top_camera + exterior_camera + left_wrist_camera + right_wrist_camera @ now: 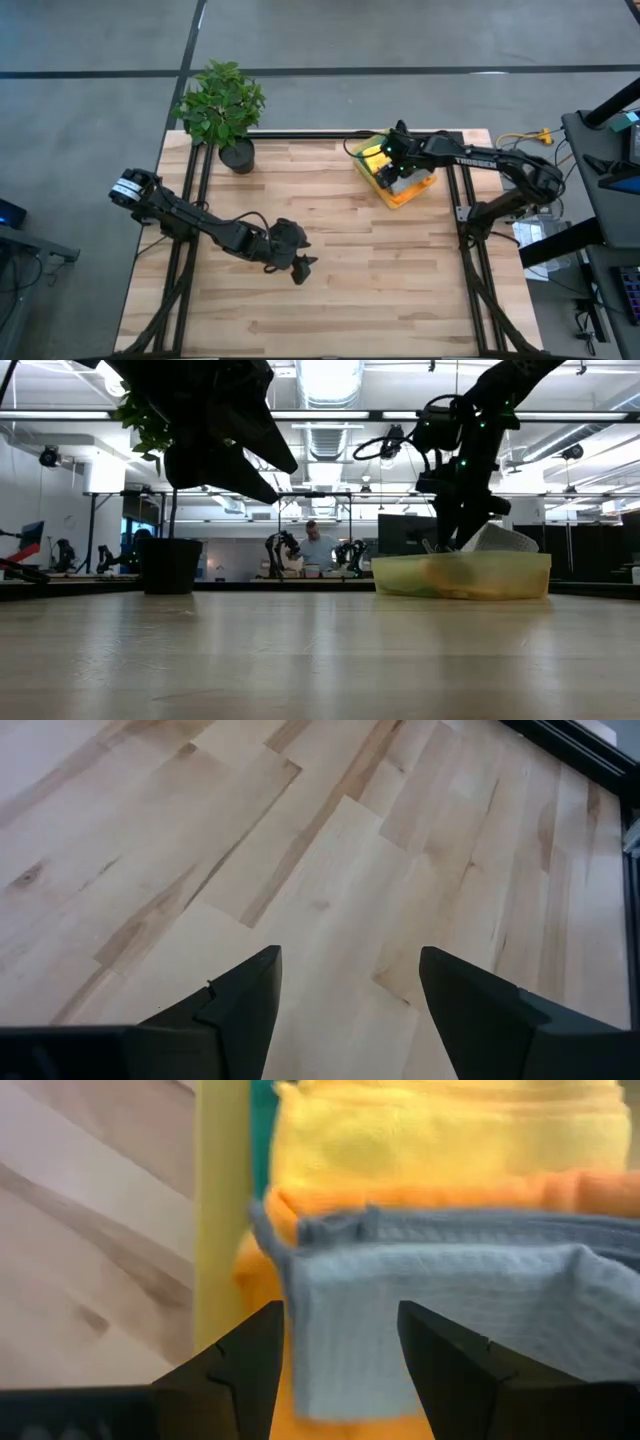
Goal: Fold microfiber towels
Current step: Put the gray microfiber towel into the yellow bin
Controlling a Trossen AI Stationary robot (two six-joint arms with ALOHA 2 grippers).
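The yellow bin at the table's far right holds the grey, orange, yellow and teal towels, stacked together. The right gripper hangs over the bin, fingers spread either side of the grey towel's edge, holding nothing. The left gripper hovers part open over bare wood at centre-left, well apart from the towels.

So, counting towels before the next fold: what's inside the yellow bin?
Yellow bin holds stacked towels: grey towel on top, orange towel, yellow towel, a teal towel sliver. Anything beneath is covered.
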